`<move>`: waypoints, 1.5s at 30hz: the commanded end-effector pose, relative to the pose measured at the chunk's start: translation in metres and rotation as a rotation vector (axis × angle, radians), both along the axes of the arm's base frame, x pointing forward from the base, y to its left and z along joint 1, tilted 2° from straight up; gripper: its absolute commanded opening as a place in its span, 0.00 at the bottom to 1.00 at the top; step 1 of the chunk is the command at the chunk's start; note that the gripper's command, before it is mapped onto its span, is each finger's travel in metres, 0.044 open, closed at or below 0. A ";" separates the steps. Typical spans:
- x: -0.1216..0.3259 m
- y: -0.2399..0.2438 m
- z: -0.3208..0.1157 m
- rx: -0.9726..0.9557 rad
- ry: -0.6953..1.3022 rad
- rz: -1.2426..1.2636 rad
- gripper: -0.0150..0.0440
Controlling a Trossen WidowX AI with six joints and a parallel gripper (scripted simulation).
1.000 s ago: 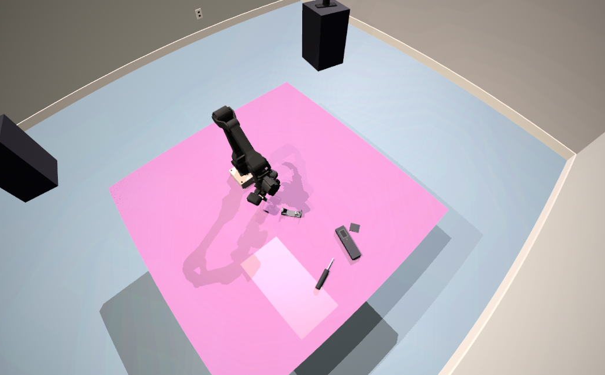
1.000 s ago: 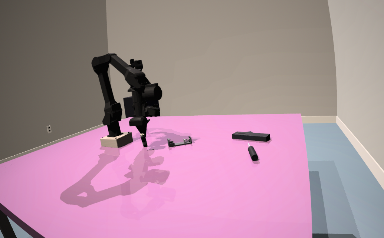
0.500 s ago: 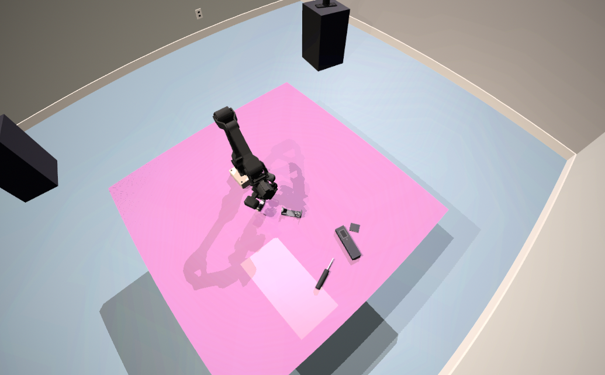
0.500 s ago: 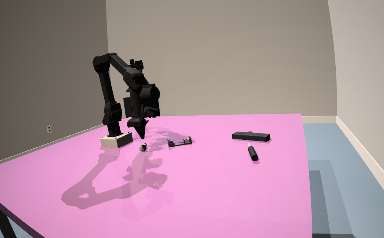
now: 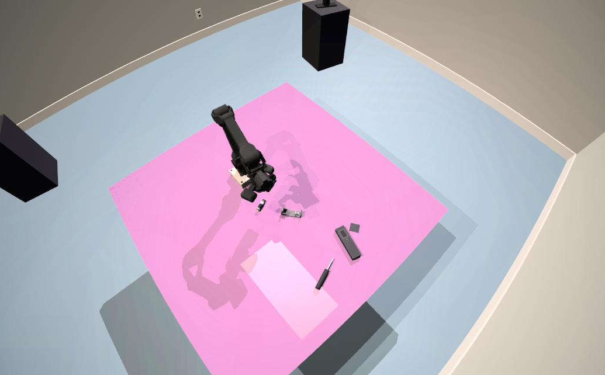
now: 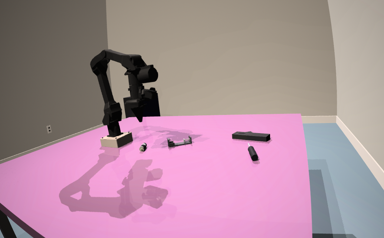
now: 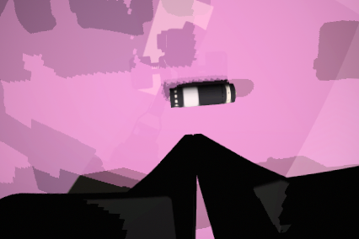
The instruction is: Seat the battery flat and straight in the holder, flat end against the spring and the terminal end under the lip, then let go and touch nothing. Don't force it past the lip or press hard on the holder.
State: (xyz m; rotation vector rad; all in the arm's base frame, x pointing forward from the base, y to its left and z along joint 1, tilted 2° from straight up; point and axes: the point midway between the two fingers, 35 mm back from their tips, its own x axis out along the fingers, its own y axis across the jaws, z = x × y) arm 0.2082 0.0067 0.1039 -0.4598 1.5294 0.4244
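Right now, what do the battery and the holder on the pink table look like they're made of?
The battery looks like metal in a matte black sleeve with a white band; one end shows pale in the exterior view, perhaps bare metal. The holder looks like dark moulded plastic, matte, with a light coiled spring at one end, probably steel wire. Both are small, so this is a guess.

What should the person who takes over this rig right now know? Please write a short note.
Gripper: shut, holding nothing, raised above the table near the arm's base.
Battery: lying on its side on the pink table, between the base and the holder, touching neither.
Holder: on the table with no battery in it.
Done: nothing seated.
Left: open the gripper, grasp the battery, seat it flat end to spring, terminal end under the lip, release.
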 end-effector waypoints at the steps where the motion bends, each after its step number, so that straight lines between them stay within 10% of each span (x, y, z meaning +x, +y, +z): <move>1: -0.002 -0.001 0.008 -0.006 0.007 0.004 0.25; 11: -0.001 -0.001 0.002 -0.001 0.005 -0.069 0.34; 18: 0.005 -0.009 -0.027 -0.005 -0.013 -0.780 0.63; 26: 0.007 -0.018 -0.058 -0.008 -0.036 -1.543 0.63; 45: 0.007 -0.018 -0.059 -0.008 -0.037 -1.560 0.63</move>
